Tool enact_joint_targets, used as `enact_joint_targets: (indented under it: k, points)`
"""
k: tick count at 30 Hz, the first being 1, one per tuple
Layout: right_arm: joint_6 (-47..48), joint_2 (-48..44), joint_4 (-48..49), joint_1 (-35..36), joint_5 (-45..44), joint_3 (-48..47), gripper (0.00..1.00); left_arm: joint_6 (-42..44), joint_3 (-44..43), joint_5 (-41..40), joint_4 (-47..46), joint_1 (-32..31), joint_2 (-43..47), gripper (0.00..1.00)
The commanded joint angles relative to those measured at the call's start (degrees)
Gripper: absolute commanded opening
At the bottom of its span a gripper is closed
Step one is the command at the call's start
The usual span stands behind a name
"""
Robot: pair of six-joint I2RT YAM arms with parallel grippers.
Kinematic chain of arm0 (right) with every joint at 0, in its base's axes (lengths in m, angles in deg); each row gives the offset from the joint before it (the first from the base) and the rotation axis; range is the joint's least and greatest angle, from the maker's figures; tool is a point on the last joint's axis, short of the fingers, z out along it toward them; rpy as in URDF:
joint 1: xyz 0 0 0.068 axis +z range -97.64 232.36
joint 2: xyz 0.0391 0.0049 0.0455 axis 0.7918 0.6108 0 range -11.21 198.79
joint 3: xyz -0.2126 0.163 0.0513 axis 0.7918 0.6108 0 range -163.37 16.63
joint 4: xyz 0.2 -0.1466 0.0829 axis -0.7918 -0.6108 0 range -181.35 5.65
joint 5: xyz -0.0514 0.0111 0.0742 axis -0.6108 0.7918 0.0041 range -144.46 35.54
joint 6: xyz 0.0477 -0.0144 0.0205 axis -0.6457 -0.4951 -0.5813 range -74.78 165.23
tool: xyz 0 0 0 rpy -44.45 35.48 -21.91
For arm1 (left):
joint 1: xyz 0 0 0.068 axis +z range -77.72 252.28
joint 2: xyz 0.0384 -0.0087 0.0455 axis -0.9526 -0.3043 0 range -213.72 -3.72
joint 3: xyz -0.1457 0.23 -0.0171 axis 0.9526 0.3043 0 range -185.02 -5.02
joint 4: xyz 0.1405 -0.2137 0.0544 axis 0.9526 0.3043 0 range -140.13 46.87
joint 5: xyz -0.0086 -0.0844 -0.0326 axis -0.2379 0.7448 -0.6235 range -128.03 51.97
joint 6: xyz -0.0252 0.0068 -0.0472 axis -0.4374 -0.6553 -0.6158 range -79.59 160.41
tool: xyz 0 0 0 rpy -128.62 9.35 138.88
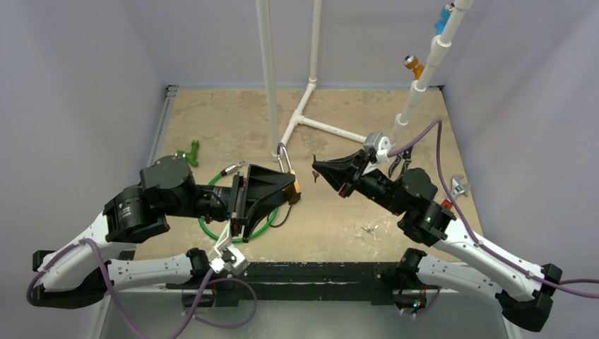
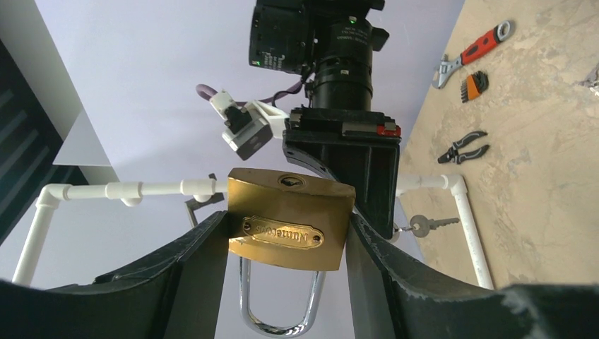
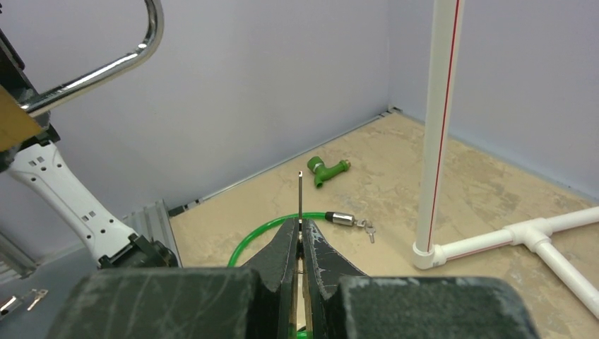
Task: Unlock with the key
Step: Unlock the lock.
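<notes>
Pinching the gold padlock [image 2: 289, 220] tight in the left gripper [image 1: 288, 185], keyhole turned toward the other arm. Squeezing the thin key [image 3: 300, 198] in the right gripper [image 1: 317, 168], tip poking out, close to the padlock but not touching. Held up over the sandy counter [image 1: 339, 113], near a white pipe [image 1: 268, 85] and a green cable loop [image 1: 212, 227].

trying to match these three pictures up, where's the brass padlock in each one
top external: padlock just left of centre, at the tip of the left gripper.
left wrist: padlock dead centre, clamped between the fingers, shackle pointing down.
right wrist: only its chrome shackle and a brass corner, at the top left edge.
shared landmark: the white pipe frame, in all three.
</notes>
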Motion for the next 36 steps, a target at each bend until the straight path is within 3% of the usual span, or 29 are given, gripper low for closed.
enact_joint_targets:
  k: [1,6,12,21,27,36]
  points:
    - [1.60,0.53,0.13,-0.10,1.75,-4.43,0.00,2.93,-0.95,-5.09,-1.76,-0.41,-0.11,0.00]
    - [2.30,3.35,-6.43,-0.89,9.14,-10.10,0.00,2.22,-1.28,-17.53,4.70,1.27,-2.80,0.00]
    - [2.52,9.05,-18.54,-3.69,25.06,-18.42,0.00,-2.34,-2.43,-18.61,7.26,7.68,-4.20,0.00]
    - [4.94,14.87,-34.23,-8.91,44.82,-28.73,0.00,-3.92,-1.16,-18.81,7.87,8.12,-0.77,0.00]
    - [5.53,20.55,-40.52,-8.76,47.47,-35.02,0.00,0.29,-0.34,-18.62,7.39,7.91,-1.15,0.00]
    - [6.63,23.40,-44.46,-7.20,39.99,-36.44,0.00,8.50,0.28,-22.19,8.93,6.65,-2.89,0.00]
